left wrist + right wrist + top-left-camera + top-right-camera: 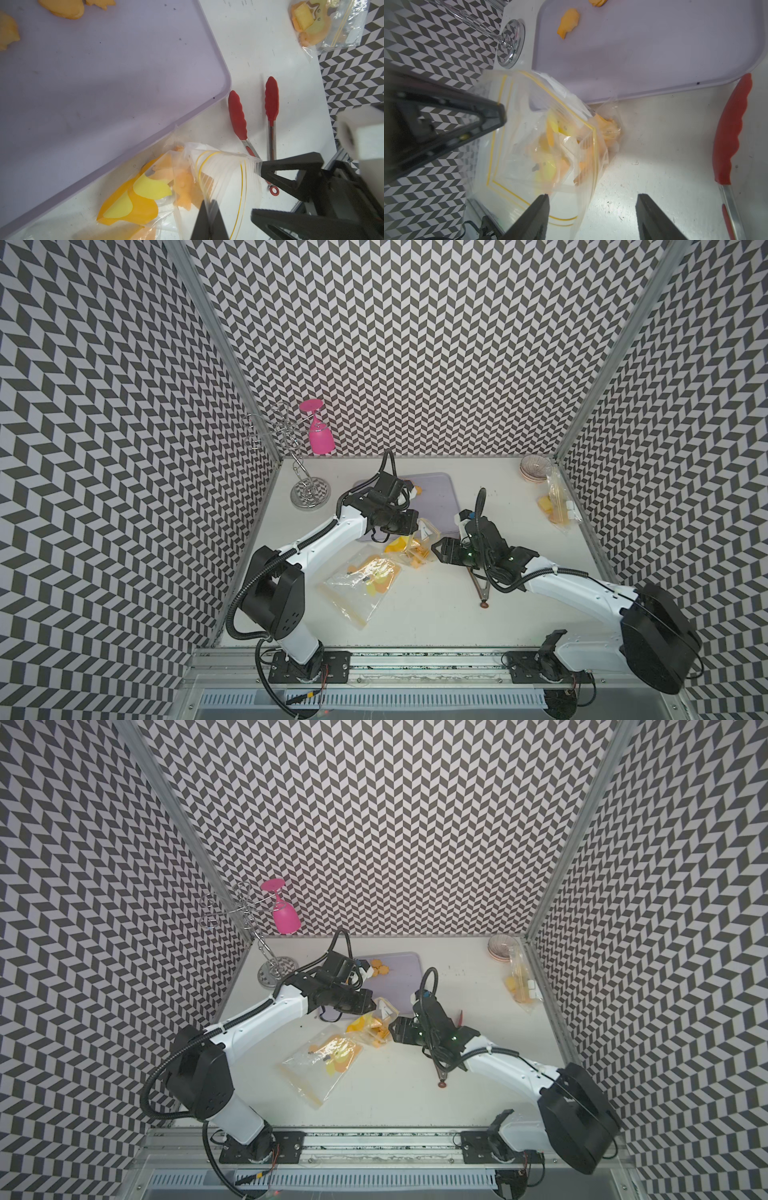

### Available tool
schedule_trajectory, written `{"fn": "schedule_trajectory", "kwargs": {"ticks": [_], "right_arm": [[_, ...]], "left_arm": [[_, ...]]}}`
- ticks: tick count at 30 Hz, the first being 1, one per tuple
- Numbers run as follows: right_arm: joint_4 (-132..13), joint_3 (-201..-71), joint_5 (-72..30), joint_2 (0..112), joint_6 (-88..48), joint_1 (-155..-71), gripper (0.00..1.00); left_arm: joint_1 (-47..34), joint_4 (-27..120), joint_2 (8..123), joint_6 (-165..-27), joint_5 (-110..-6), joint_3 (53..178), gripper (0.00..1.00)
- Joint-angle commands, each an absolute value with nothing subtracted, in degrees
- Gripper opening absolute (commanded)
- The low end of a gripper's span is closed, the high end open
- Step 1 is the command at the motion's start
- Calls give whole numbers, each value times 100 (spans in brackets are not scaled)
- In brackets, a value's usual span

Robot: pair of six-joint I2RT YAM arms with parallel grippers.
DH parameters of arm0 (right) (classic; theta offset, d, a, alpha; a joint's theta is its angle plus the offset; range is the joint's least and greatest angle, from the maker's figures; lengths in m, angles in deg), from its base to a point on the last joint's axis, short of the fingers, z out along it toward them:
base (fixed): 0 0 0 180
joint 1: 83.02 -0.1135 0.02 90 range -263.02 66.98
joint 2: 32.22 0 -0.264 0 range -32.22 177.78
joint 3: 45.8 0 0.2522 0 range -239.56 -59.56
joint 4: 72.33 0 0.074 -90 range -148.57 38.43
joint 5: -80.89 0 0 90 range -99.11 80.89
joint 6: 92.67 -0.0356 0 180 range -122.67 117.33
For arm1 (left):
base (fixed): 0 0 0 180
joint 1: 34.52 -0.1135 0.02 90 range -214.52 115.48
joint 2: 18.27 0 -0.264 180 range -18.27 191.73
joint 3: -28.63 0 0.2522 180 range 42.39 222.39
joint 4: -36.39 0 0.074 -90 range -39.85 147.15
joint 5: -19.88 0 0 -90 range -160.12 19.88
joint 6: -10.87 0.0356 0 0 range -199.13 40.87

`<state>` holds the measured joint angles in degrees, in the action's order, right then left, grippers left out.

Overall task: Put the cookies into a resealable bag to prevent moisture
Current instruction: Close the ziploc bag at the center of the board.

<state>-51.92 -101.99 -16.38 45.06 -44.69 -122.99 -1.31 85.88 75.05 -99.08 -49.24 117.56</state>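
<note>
A clear resealable bag (413, 549) with yellow zip lines stands at the near corner of the lilac tray (442, 499), with several orange cookies (184, 187) inside. My left gripper (208, 202) is shut on the bag's rim (500, 97), holding the mouth up. My right gripper (592, 196) is open, and the opposite lip of the bag (586, 187) hangs between its fingers, close to one of them. In a top view it (436, 549) sits just right of the bag. More cookies (379, 968) lie at the far end of the tray (654, 52).
Red-tipped tongs (270, 99) lie on the table under my right arm. A second bag (365, 585) lies flat in front of my left arm. A third bag (557, 506) and stacked bowls (534, 468) sit at the back right. A wire rack (307, 489) holds a pink glass (320, 433).
</note>
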Motion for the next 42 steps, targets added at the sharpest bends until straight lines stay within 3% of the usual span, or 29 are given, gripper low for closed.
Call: {"fn": "schedule_trajectory", "kwargs": {"ticks": [1, 5, 12, 14, 21, 23, 26, 31, 34, 39, 42], "right_arm": [[-5625, -10386, -1710, 4774, -4452, -12311, 66], [-5562, -10561, -1865, 5036, -4396, -12327, 54], [-5064, -10623, -1558, 4544, -4331, -12318, 7], [-4795, -10698, -1474, 4295, -4337, -12319, 0], [-4318, -10642, -1300, 3128, -5115, -12268, 0], [-4364, -10540, -1552, 2996, -5365, -12128, 0], [-4294, -10596, -1698, 2990, -5519, -11996, 0], [-4451, -10554, -1853, 3065, -5603, -11604, 0], [-4575, -10617, -2186, 3218, -5542, -11221, 0], [-4778, -10938, -2778, 3772, -5447, -10809, 0], [-4799, -11149, -3087, 4175, -5388, -10566, 0]], "left_arm": [[-145, 8350, 7270, -9759, -4687, 11649, 0], [-130, 8249, 7201, -9722, -4525, 11545, 0], [-95, 8123, 7051, -9659, -4319, 11437, 0], [-56, 8109, 6999, -9618, -4295, 11467, 0], [120, 8048, 6674, -9347, -4502, 11440, 0], [142, 8014, 6634, -9285, -4453, 11412, 5], [178, 7992, 6612, -9245, -4447, 11398, 26], [177, 7714, 6192, -9379, -4792, 11253, 81], [169, 7318, 5777, -9552, -5027, 10932, 99], [438, 5731, 4860, -9933, -5506, 9655, 98], [975, 4860, 4188, -9524, -6398, 8872, 88]]}}
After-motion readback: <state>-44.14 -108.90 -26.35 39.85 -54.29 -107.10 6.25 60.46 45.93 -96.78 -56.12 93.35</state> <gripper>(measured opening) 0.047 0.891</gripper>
